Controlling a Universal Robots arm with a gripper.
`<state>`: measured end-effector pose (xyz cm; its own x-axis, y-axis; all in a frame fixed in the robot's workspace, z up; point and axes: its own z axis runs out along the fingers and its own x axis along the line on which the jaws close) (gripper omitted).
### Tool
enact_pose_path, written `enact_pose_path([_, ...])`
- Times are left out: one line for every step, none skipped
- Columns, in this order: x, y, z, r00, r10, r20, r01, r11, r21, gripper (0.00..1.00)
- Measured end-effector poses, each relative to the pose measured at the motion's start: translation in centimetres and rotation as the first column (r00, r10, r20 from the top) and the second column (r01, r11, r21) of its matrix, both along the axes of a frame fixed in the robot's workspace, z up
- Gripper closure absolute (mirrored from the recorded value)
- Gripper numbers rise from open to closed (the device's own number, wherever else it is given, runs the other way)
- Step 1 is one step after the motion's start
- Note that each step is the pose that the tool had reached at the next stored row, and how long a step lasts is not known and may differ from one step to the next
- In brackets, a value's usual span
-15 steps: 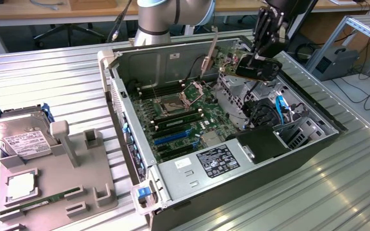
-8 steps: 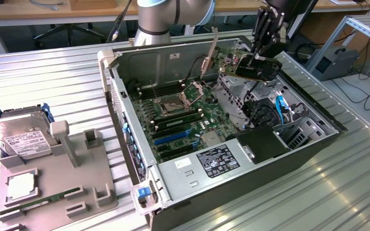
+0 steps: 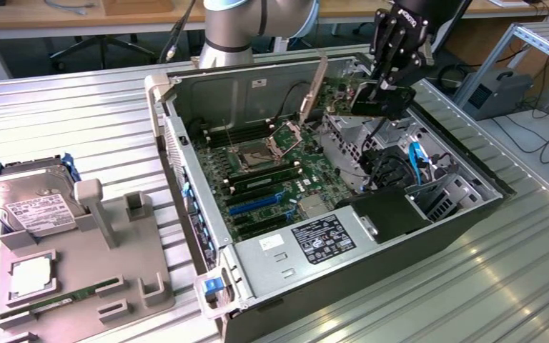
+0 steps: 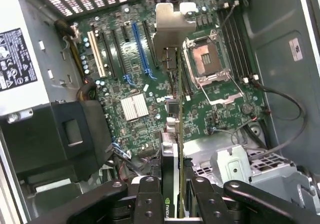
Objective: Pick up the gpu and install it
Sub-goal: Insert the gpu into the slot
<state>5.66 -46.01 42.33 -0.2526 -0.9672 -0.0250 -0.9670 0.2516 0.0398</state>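
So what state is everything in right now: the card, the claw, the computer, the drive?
gpu: clamped in the gripper, edge-on above the motherboard, in no slot.
gripper: shut on the gpu.
computer case: lying on its side, open.
processor socket: frame lifted, looks empty.
hard drive: resting in the grey holder, outside the case.

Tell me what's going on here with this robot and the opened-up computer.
The robot arm's gripper is clamped on the gpu and holds it in the air above the open computer case. From the wrist view, the gpu hangs edge-on over the motherboard, with its silver bracket at the end away from the fingers. It is not yet seated in a slot. A hard drive sits on the grey holder at the exterior view's left.
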Motion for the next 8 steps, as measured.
enact_pose_path([0.0, 0.0, 0.0, 1.0, 0.008, 0.0, -0.008, 1.0, 0.0, 0.73])
enact_pose_path([0.0, 0.0, 0.0, 1.0, 0.009, 0.0, -0.009, 1.0, -0.0001, 0.73])
enact_pose_path([0.0, 0.0, 0.0, 1.0, 0.009, 0.0, -0.009, 1.0, 0.0, 0.73])
enact_pose_path([0.0, 0.0, 0.0, 1.0, 0.009, 0.0, -0.009, 1.0, 0.0, 0.73])
enact_pose_path([0.0, 0.0, 0.0, 1.0, 0.009, 0.0, -0.009, 1.0, 0.0, 0.73])
enact_pose_path([0.0, 0.0, 0.0, 1.0, 0.009, 0.0, -0.009, 1.0, 0.0, 0.73])
enact_pose_path([0.0, 0.0, 0.0, 1.0, 0.009, 0.0, -0.009, 1.0, 0.0, 0.73])
enact_pose_path([0.0, 0.0, 0.0, 1.0, 0.009, 0.0, -0.009, 1.0, 0.0, 0.73])
